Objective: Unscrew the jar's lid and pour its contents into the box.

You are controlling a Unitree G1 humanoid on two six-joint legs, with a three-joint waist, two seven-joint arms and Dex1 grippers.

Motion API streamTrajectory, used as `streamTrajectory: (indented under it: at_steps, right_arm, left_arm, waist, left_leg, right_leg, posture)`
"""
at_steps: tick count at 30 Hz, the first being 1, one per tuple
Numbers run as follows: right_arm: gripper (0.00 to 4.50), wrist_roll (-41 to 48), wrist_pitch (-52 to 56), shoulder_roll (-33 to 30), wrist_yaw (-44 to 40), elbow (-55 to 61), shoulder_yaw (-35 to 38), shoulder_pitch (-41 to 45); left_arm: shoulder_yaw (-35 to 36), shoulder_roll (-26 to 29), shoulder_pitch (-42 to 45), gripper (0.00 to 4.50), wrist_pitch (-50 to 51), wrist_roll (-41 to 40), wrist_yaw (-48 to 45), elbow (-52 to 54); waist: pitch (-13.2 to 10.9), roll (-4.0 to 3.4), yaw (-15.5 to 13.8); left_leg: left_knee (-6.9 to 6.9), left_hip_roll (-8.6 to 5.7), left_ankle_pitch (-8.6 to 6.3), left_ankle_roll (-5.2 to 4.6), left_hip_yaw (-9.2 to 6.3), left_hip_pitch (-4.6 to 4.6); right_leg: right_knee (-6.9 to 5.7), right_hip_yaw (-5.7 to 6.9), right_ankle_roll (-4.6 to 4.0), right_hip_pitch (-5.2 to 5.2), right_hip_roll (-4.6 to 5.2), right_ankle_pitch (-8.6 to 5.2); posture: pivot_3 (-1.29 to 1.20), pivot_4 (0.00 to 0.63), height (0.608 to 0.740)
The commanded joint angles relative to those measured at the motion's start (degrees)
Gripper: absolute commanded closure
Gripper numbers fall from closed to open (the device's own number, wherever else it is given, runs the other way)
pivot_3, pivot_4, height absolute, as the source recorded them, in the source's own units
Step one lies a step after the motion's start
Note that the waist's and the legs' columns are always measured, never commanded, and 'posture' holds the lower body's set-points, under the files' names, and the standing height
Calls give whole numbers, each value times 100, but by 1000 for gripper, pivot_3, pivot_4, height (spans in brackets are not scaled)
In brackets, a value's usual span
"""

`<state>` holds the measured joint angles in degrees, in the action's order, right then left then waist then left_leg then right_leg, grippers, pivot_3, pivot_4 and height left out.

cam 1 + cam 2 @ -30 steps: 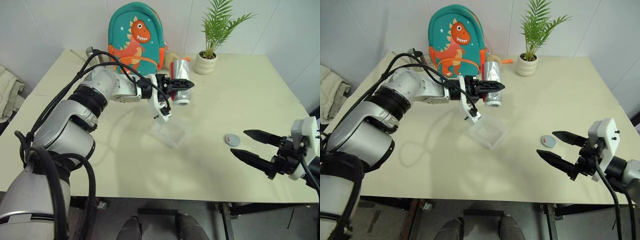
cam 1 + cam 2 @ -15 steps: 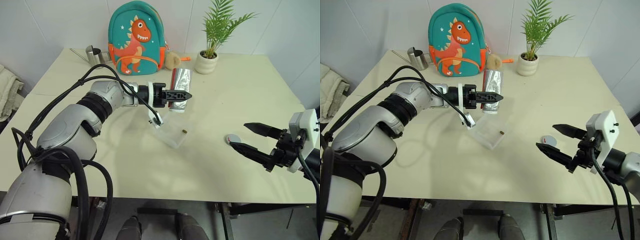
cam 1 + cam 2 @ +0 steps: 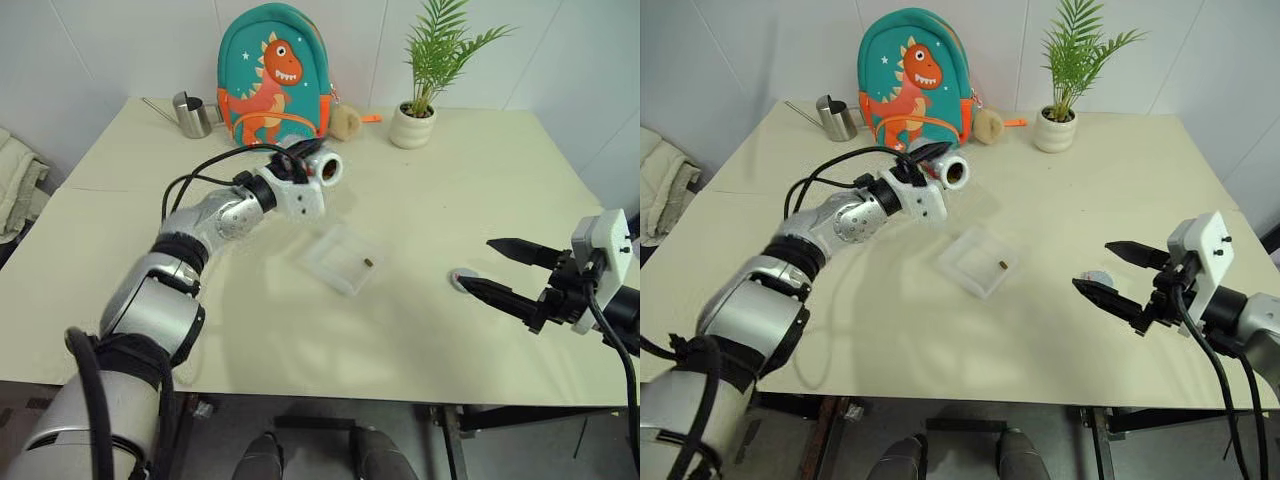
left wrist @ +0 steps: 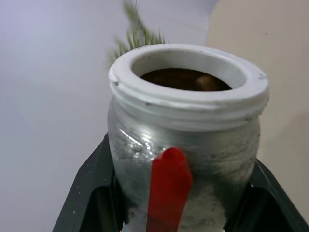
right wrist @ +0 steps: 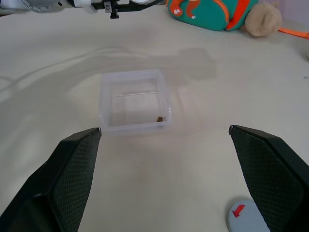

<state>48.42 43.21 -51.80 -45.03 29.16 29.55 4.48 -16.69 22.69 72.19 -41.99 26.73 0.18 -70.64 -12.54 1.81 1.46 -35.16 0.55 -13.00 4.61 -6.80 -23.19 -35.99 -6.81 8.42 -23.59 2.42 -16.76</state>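
Pale cream desk point(image 3: 480, 180) against a white wall, head view, with a dinosaur backpack point(image 3: 272, 65), a potted palm point(image 3: 415, 115) and a steel watering can point(image 3: 190, 113) along its far edge.

Left tool point(image 3: 300, 165): I hold it closed on the jar point(image 3: 318, 170), which is lifted clear of the desk. The jar lies nearly level, its open white mouth turned toward the camera and to the right; the left wrist view shows the red stripe on its side and a dark interior, though I cannot tell whether anything remains inside.

Box point(image 3: 345, 259): it rests on the desk at about 5 o'clock from the jar, near but apart. One small brown pellet, the contents point(image 3: 368, 262), lies inside near the box's right wall, so I judge the pour as done.

Right tool point(image 3: 505, 270): spread wide and empty, low over the desk at 3 o'clock from the box. The lid point(image 3: 463, 279) lies flat on the desk just beside the lower finger, red mark up, in the right wrist view near the right-hand finger.

Key relation: the jar's long axis points roughly toward 4 o'clock, over the box's far corner. The left arm is nearer the box, the right nearer the lid. I judge that setting the jar down upright calls for a wrist roll away from the box.
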Motion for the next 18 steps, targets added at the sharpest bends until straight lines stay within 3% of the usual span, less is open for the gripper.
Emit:
streamTrajectory:
  at_steps: [1, 7, 18]
  right_arm:
    - [36, -106, -187, -170, -160, -132, -78, 213]
    - [36, -263, -263, -228, -377, -448, -419, 615]
    - [36, -429, -317, -286, -754, -768, -723, 960]
  left_arm:
    - [1417, -319, -348, 2569, 1592, -1977, -1724, 275]
    - [2497, -538, -812, 2569, 3337, -3376, -2786, 999]
    - [2459, -352, -1303, 2569, 4205, -3416, -3480, 1498]
  waist:
    - [2, -4, 12]
    - [3, -5, 16]
    - [4, -6, 14]
  left_leg:
    - [-1, 0, 1, -1, 0, 1]
    - [-4, 0, 11, -10, -9, 8]
    - [-11, -1, 15, -5, -13, 12]
  right_leg:
    - [-2, 0, -1, 0, 0, 1]
    - [-21, 2, -5, -1, -2, 3]
    - [-32, 3, -7, 1, -1, 6]
  posture:
    - [0, 150, 740]
    - [0, 150, 740]
    - [0, 150, 740]
